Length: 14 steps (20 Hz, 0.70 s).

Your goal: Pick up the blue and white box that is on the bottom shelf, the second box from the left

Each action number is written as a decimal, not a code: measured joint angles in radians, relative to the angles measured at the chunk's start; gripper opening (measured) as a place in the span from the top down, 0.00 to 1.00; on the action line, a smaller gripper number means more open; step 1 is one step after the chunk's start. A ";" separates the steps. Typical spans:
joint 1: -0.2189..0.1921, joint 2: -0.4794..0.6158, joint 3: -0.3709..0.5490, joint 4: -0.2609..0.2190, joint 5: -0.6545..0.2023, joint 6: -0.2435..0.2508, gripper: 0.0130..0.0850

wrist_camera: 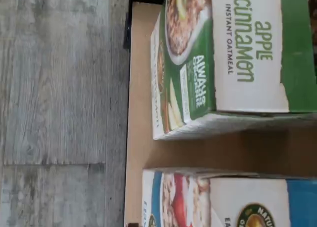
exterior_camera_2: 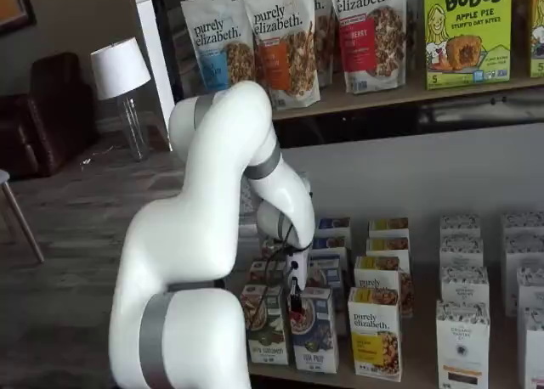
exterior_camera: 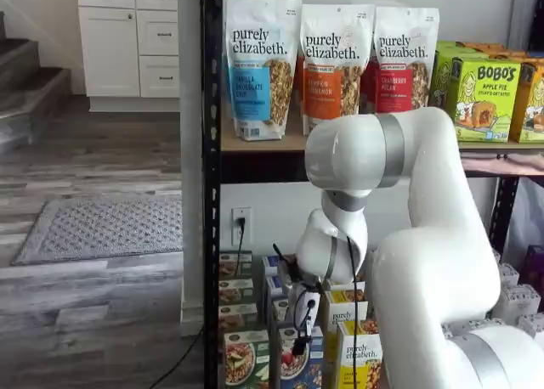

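Observation:
The blue and white box (exterior_camera_2: 313, 329) stands upright at the front of the bottom shelf (exterior_camera_2: 418, 379), between a green-fronted carton (exterior_camera_2: 265, 325) and a yellow "purely elizabeth" carton (exterior_camera_2: 376, 334). It also shows in a shelf view (exterior_camera: 303, 365) and, in part, in the wrist view (wrist_camera: 223, 199). My gripper (exterior_camera_2: 294, 301) hangs just above the blue box's top edge. Its black fingers also show in a shelf view (exterior_camera: 295, 345) with a cable beside them. No gap between the fingers shows, and nothing is held. The wrist view shows no fingers.
The green apple cinnamon carton (wrist_camera: 233, 58) stands close beside the blue box with a narrow gap of tan shelf board (wrist_camera: 138, 88) between them. More cartons stand in rows behind. White boxes (exterior_camera_2: 463, 338) fill the right. Granola pouches (exterior_camera: 331, 62) stand on the wooden tier above. A black post (exterior_camera: 211, 185) stands at the left.

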 joint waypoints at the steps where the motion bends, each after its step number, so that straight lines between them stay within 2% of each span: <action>1: -0.001 0.004 -0.005 0.007 0.001 -0.006 0.00; 4: -0.002 0.014 -0.011 -0.006 -0.010 0.003 0.00; 7: -0.003 0.022 -0.015 0.011 -0.023 -0.015 0.00; 11: -0.006 0.033 -0.022 -0.001 -0.023 -0.008 0.00; 14: -0.006 0.036 -0.028 0.024 -0.012 -0.029 0.00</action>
